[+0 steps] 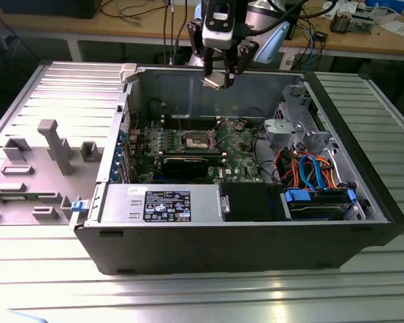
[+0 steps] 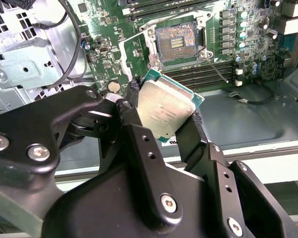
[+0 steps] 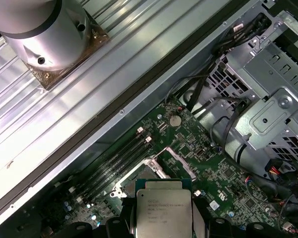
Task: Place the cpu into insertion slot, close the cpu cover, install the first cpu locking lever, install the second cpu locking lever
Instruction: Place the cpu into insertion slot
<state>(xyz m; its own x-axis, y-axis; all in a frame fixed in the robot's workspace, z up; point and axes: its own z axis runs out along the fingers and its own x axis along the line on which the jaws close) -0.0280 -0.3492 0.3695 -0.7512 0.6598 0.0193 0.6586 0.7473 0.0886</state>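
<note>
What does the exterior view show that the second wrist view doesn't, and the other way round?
Exterior view: the whole open computer case, its labelled power supply and the grey fixture tray on the exterior view's left. Second wrist view: the insertion slot's dark pin field, uncovered, and the black fingers clamping the cpu's edges. Both: the gripper shut on the cpu, held above the motherboard.

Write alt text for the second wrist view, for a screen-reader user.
The hand holds the cpu by two opposite edges, metal top toward the camera, above the green motherboard. Beyond it the insertion slot lies open and empty, its dark pin field exposed.
</note>
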